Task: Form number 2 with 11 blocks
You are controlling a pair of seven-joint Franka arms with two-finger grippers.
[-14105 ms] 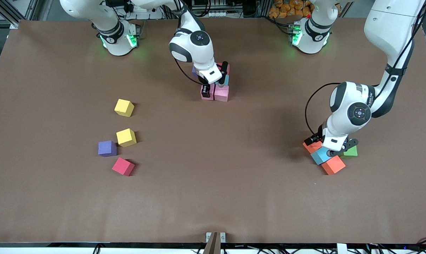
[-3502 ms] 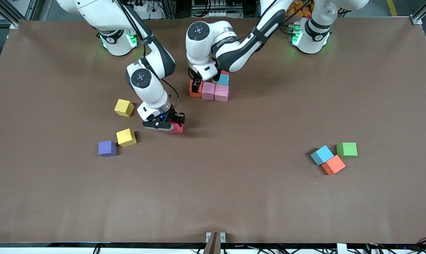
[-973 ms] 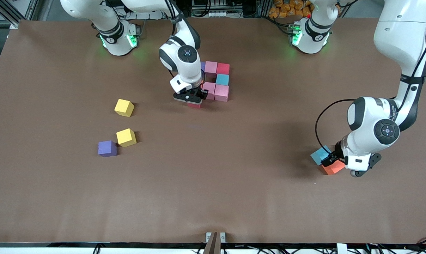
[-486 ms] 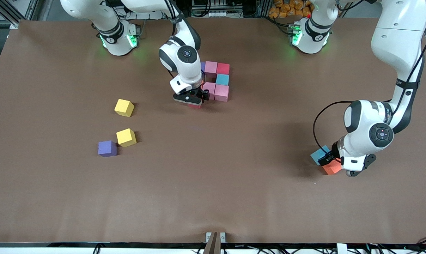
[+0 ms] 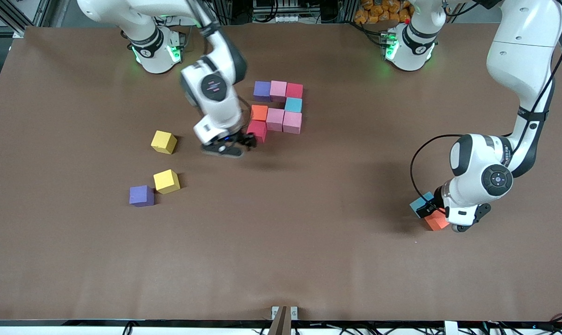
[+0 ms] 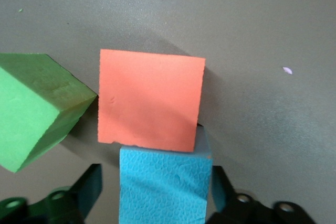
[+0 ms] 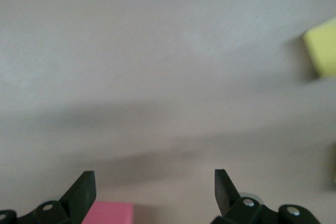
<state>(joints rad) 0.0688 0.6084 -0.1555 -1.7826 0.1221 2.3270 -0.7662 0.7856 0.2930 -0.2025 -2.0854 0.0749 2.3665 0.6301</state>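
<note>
The partial number 2 lies mid-table: a purple block [image 5: 262,90], pink [image 5: 278,90], red [image 5: 294,90], blue [image 5: 293,104], orange [image 5: 259,112], two pink [image 5: 275,119] [image 5: 292,122] and a red block [image 5: 257,130] nearest the camera. My right gripper [image 5: 234,148] [image 7: 155,179] hangs open and empty just beside that red block [image 7: 107,212]. My left gripper [image 5: 429,210] [image 6: 155,182] is low at the left arm's end, open, its fingers straddling a loose blue block [image 5: 418,203] [image 6: 165,184]. That block touches an orange block [image 5: 437,221] [image 6: 149,100].
Two yellow blocks [image 5: 163,142] [image 5: 166,181] and a purple one [image 5: 141,196] lie loose toward the right arm's end; one yellow block [image 7: 321,51] shows in the right wrist view. A green cube [image 6: 37,108] sits beside the orange block, hidden under the left arm in the front view.
My right gripper opened, left the red block against the orange one, and drew back toward the yellow blocks. My left gripper sank around the blue block and its fingers narrowed.
</note>
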